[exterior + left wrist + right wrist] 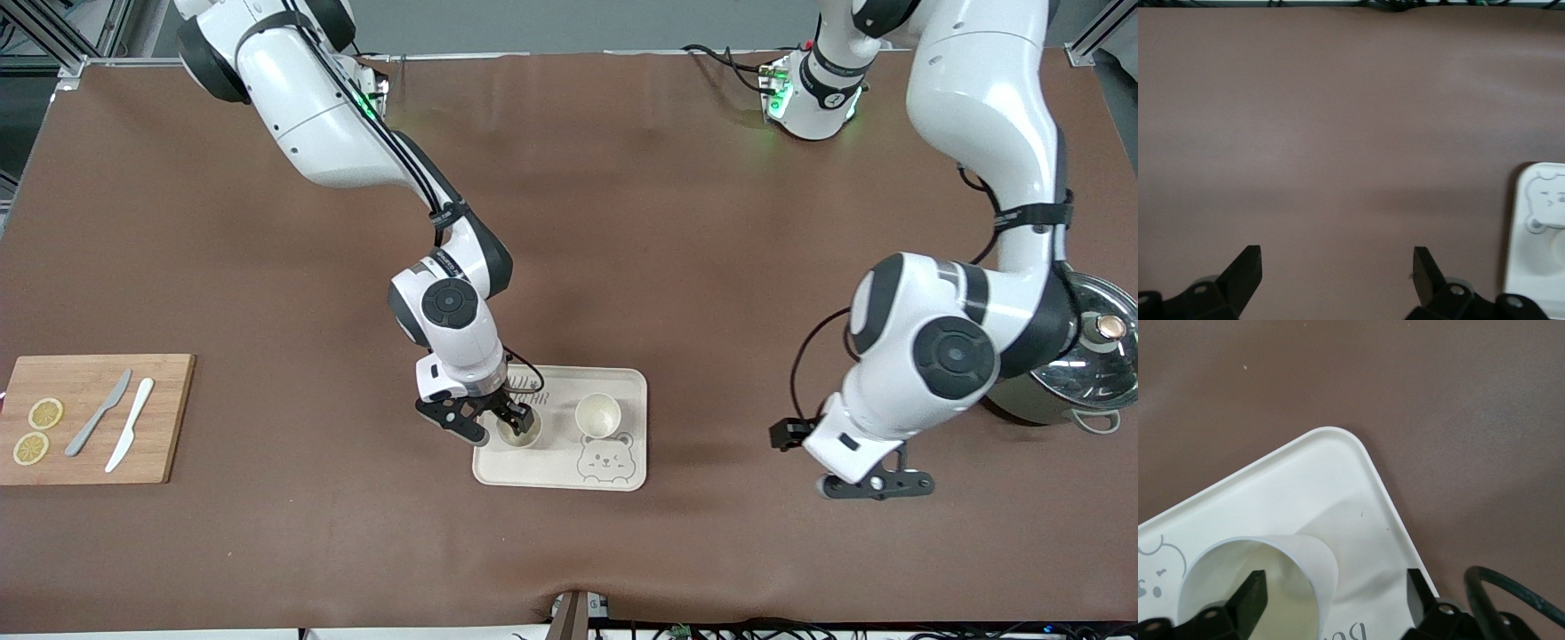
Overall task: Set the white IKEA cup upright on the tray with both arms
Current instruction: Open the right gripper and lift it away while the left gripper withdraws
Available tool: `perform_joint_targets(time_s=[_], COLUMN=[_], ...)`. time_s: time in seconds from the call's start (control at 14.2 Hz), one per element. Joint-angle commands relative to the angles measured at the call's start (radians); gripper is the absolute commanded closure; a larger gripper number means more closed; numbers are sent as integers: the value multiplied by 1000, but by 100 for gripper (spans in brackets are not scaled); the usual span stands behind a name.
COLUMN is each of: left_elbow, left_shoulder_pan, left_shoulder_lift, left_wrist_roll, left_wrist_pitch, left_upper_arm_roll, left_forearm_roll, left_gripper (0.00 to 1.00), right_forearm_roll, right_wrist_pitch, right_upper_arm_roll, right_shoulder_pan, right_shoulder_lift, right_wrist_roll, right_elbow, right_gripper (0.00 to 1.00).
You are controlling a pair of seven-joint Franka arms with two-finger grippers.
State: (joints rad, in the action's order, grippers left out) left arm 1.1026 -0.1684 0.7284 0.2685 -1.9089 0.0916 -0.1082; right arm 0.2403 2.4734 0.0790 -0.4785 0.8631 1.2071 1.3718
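Tray (622,476): cream, flat on the brown worktop (622,249), bear face at the corner nearest the front camera.
Cups: two white cups upright on the tray; one (597,414) stands free above the bear, the other (519,428) at the tray's edge toward the right arm's end.
Right gripper (498,420): low over that second cup; fingers spread wide, one inside the rim and one outside, as the right wrist view shows; the front view hides this.
Left gripper (876,484): moves fast over bare worktop toward the left arm's end, fingers wide apart, holding nothing; its wrist view catches the tray's bear corner (1545,200).
Front view only: cutting board (98,444) with two knives and lemon slices; lidded pot (1089,356).
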Motion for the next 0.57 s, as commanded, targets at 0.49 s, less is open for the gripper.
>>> perform_joint_targets(time_s=[0.49], left_elbow=[100], left_shoulder_pan=[226], left_shoulder_lift=[-4], left_wrist_roll=[-357], left_wrist_pitch=[-169], left_upper_arm_roll=[8], left_forearm_roll=[8], left_gripper=[0], right_forearm_roll=[17], right_wrist_pitch=[-137], right_upper_arm_roll=[4], right_shoulder_pan=[6], right_shoulder_lift=[-81], right_wrist_roll=[-49], right_elbow=[-27], right_gripper=[0])
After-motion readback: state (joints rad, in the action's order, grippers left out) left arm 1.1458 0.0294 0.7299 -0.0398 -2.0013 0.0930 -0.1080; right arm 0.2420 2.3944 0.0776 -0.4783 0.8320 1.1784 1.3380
